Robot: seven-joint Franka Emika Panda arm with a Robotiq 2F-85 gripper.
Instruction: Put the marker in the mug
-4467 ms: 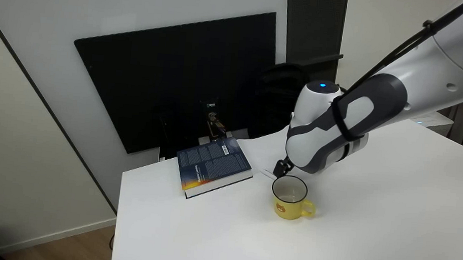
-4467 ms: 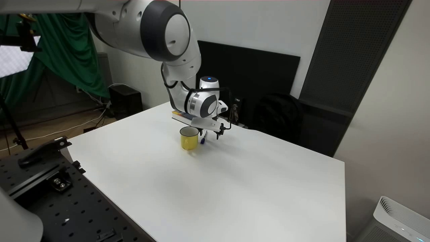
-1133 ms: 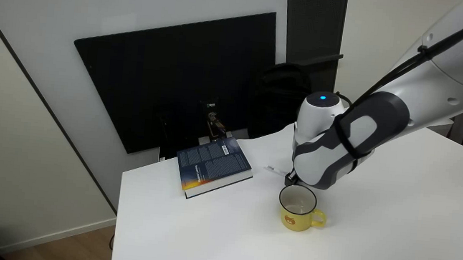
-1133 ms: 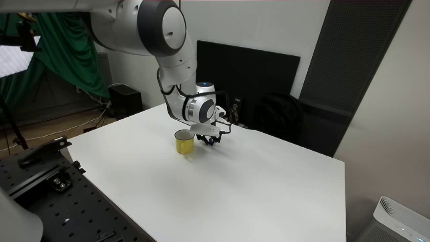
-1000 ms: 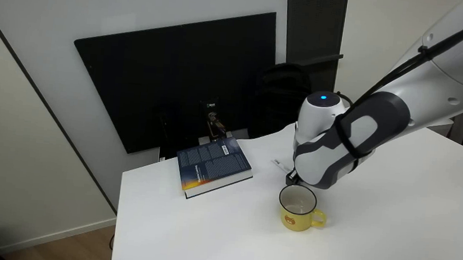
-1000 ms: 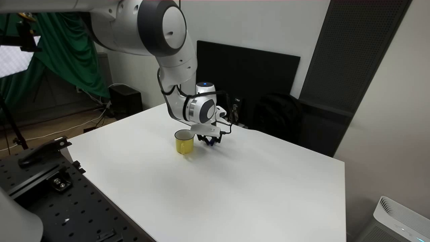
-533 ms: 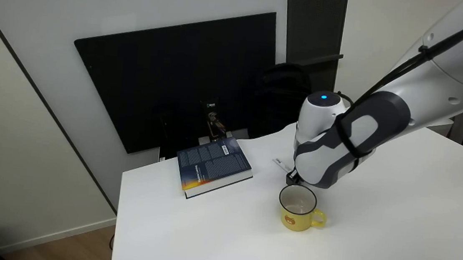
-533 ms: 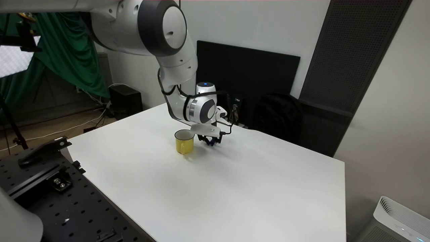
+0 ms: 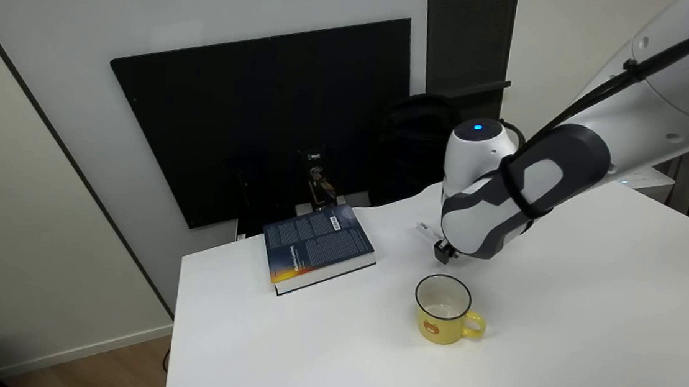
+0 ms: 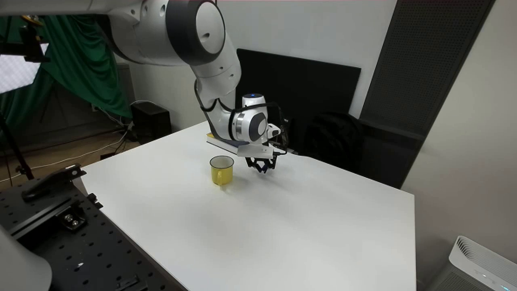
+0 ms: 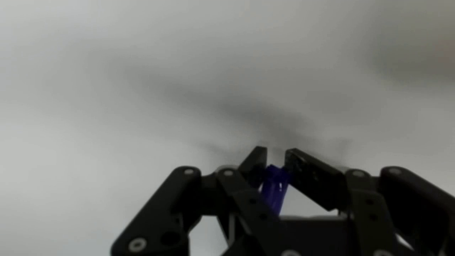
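The yellow mug stands upright on the white table, its handle at the right in an exterior view; its pale inside holds nothing visible. Behind it, my gripper is apart from the mug and low over the table. The marker's white end sticks out beyond the fingers, away from the mug. In the wrist view, my gripper is shut on the marker, whose blue end sits between both pads. The marker's middle is hidden by the gripper. In an exterior view the mug stands left of the gripper.
A thick blue book lies left of the gripper near the table's back edge. Beyond that edge are a black panel and a dark chair-like shape. The white table reaches toward the camera in front of the mug.
Earlier the jaws stood open around the marker; they have since closed on it. Over the last half second gripper and marker have risen and drawn back from the mug. The mug shifted slightly before that.
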